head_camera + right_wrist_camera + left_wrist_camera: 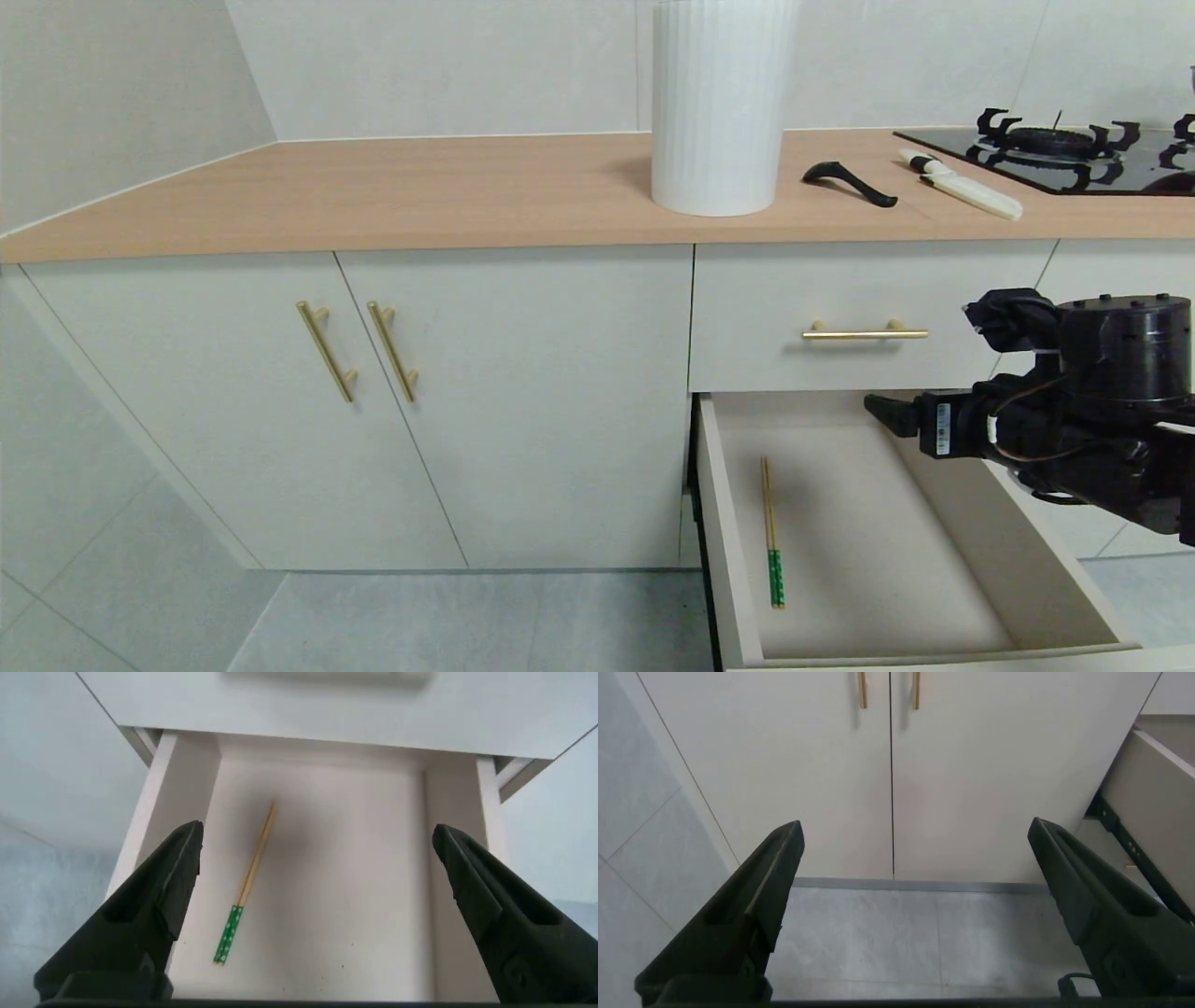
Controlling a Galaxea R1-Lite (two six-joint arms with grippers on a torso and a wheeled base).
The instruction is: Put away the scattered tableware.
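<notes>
Right gripper (pixel 882 409) first: from the head view it sits out to the robot's right, hanging above the pulled-out white lower drawer (pixel 724 541) and pointing across it, not touching anything. Lying flat on the drawer floor, near its left wall, is a pair of slim wooden chopsticks with green patterned ends (pixel 771 532). So that bit looks done to me. Up on the light wooden countertop (pixel 373 187) there are two loose pieces left: a small black utensil with a curved handle (pixel 850 182), and just beside it a white knife with a white-and-black handle (pixel 962 185). Both lie between the tall white ribbed cylinder container (pixel 714 103) and the black gas hob (pixel 1064 149). The upper drawer with the brass bar handle (pixel 865 332) is closed.

Left wrist view: the left gripper (pixel 915 896) has its jaws spread wide with nothing between them. It faces the white cabinet doors (pixel 990 775) and the grey tiled floor (pixel 915 933), well away from the counter stuff.

Right wrist view: looking forward and down at a slant into the drawer, the right gripper's jaws are also spread wide and empty, with the chopsticks lying loose on the drawer floor below, nearer one finger than the other.

My read is that it's roughly a third of the way. One item is stowed, the black utensil and the knife need picking up off the counter, and the drawer presumably gets pushed shut at the end. Can't tell if the knife has a sheath on it, which would matter for grabbing it.
</notes>
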